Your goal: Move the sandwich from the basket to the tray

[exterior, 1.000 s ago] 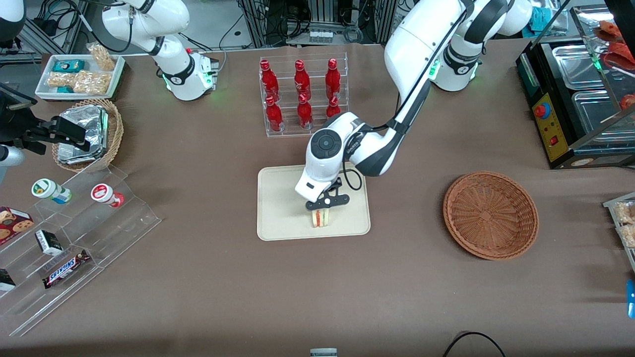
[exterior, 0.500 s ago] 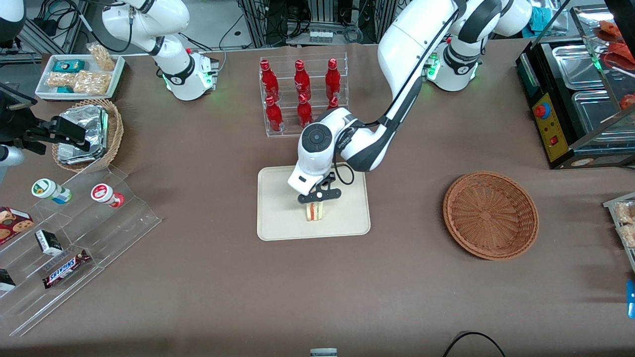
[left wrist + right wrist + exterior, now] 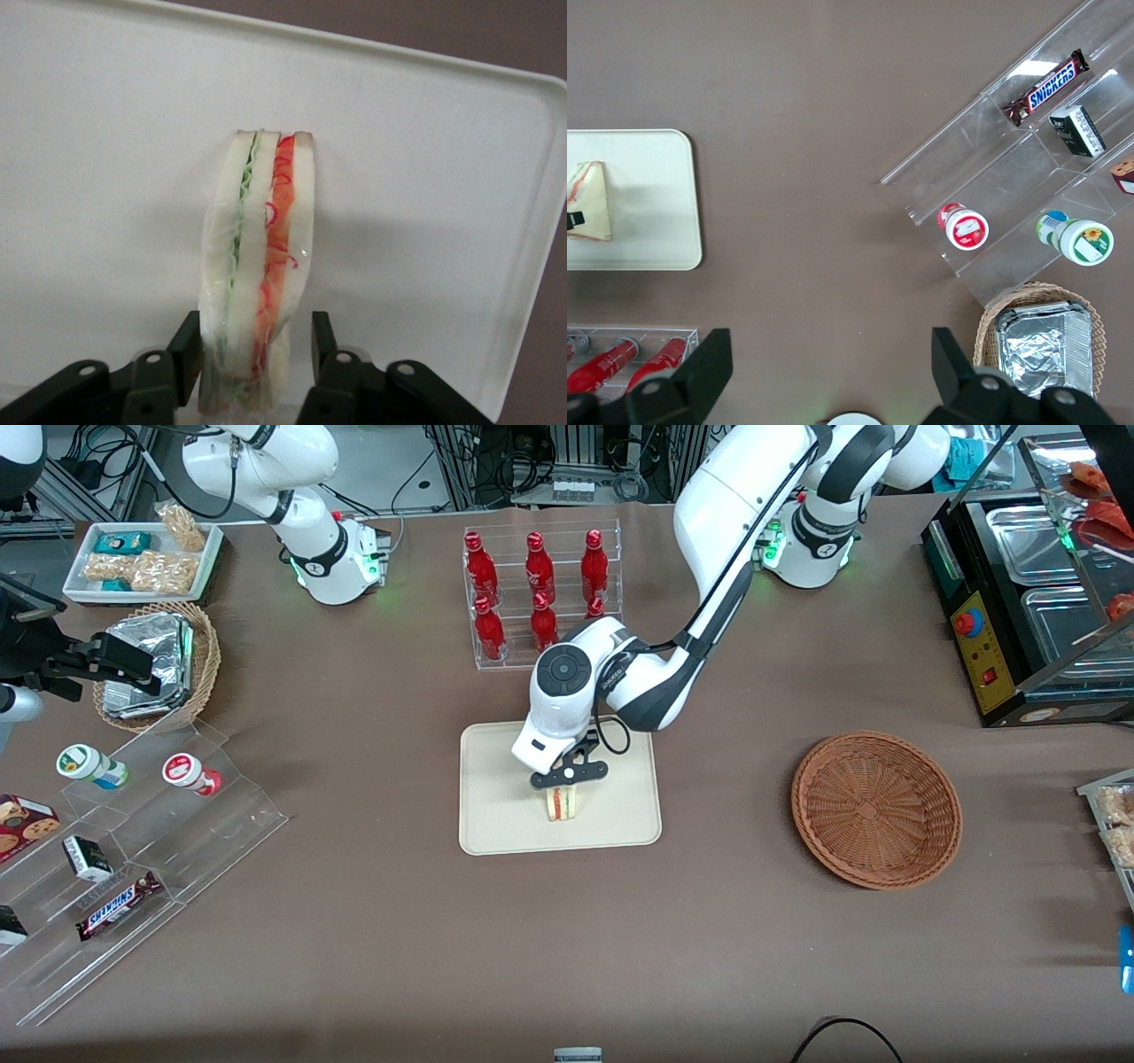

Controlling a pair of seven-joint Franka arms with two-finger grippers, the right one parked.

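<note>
The sandwich point(image 3: 563, 804) stands on its edge on the cream tray point(image 3: 496, 815), near the tray's middle. In the left wrist view the sandwich point(image 3: 261, 266) shows pale bread with green and red layers, resting on the tray point(image 3: 425, 177). My left gripper point(image 3: 566, 786) is low over the tray and straddles the sandwich's far end. Its jaws are open: one finger point(image 3: 188, 341) lies against the wrap and the other finger point(image 3: 321, 332) stands a little off it. The reddish-brown basket point(image 3: 875, 809) lies empty toward the working arm's end of the table. The sandwich also shows in the right wrist view point(image 3: 589, 202).
A clear rack of red bottles point(image 3: 540, 593) stands farther from the front camera than the tray. A tan basket of foil packets point(image 3: 155, 664), a clear stepped snack shelf point(image 3: 133, 841) and a white tray of snack bags point(image 3: 142, 558) lie toward the parked arm's end.
My gripper carried the sandwich a short way across the tray toward the parked arm's end, then opened to let it go. The sandwich now rests on the tray.
</note>
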